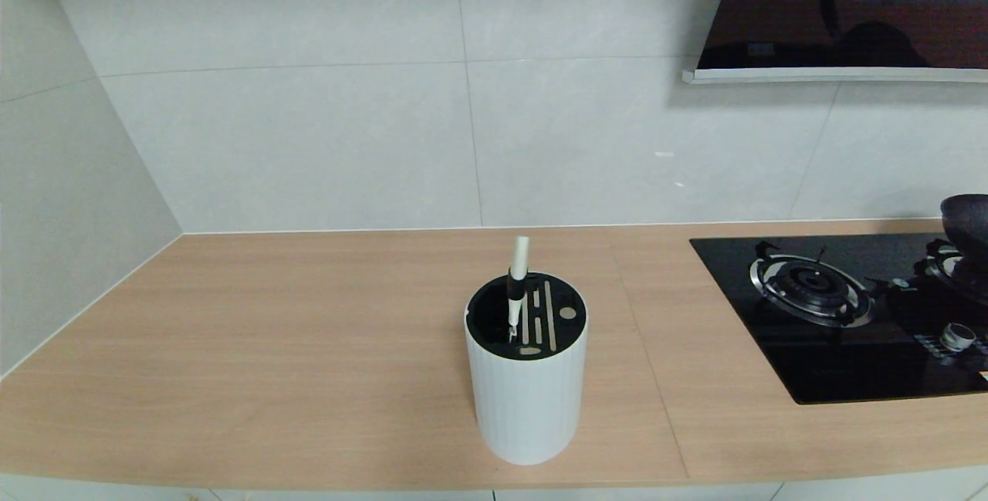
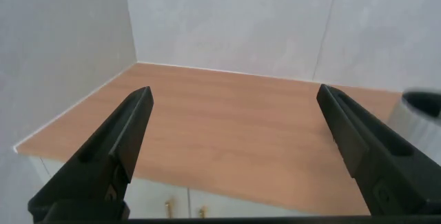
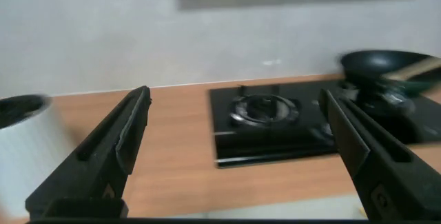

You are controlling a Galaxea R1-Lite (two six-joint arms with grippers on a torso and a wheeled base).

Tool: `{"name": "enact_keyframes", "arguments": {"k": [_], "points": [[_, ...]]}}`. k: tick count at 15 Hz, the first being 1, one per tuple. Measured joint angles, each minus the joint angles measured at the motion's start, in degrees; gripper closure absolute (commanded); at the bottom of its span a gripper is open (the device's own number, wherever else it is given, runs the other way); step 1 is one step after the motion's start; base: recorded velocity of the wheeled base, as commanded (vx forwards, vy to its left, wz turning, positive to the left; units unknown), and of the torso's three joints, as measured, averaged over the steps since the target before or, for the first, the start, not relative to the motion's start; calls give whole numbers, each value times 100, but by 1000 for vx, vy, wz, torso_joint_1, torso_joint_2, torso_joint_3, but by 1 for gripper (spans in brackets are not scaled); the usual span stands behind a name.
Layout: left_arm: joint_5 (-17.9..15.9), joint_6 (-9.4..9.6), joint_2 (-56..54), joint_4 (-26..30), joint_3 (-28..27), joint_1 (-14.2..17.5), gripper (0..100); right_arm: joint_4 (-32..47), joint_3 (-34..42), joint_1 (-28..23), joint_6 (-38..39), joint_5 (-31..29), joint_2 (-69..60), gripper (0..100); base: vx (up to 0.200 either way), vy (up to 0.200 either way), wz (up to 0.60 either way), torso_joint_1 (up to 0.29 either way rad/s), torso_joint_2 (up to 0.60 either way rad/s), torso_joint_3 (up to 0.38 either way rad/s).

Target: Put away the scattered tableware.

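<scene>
Head view: utensil (image 1: pixel 518 277) stands in holder (image 1: pixel 526 401), its lower end hidden; left claw (image 2: pixel 233 92) and right claw (image 3: pixel 234 92) gape wide.

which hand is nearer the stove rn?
Right. The right hand, open, faces the stove from off the counter's front edge. The left hand, open, faces the counter's corner end, on the far side of the holder from the stove.

One white ribbed holder (image 1: pixel 525 401) stands on one wooden counter (image 1: pixel 270 346), with one white-handled utensil (image 1: pixel 518 269) upright inside. One black gas hob (image 1: pixel 818 362) has two burners: a left burner (image 1: pixel 810 289) and a right burner (image 1: pixel 951 258). There is also one dark pan (image 1: pixel 966 217), one knob (image 1: pixel 957 336) and one range hood (image 1: pixel 841 15).
</scene>
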Motion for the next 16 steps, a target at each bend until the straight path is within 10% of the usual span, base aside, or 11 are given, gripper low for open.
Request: {"name": "enact_keyframes", "arguments": {"k": [7, 16], "points": [[-1117, -71, -266, -361, 1599, 140, 0, -1119, 1614, -49, 16, 964, -165, 0, 0, 0, 0, 0, 0, 0], [-1143, -155, -274, -363, 1657, 140, 0, -172, 1692, -49, -193, 1122, -169, 0, 0, 0, 0, 0, 0, 0]]}}
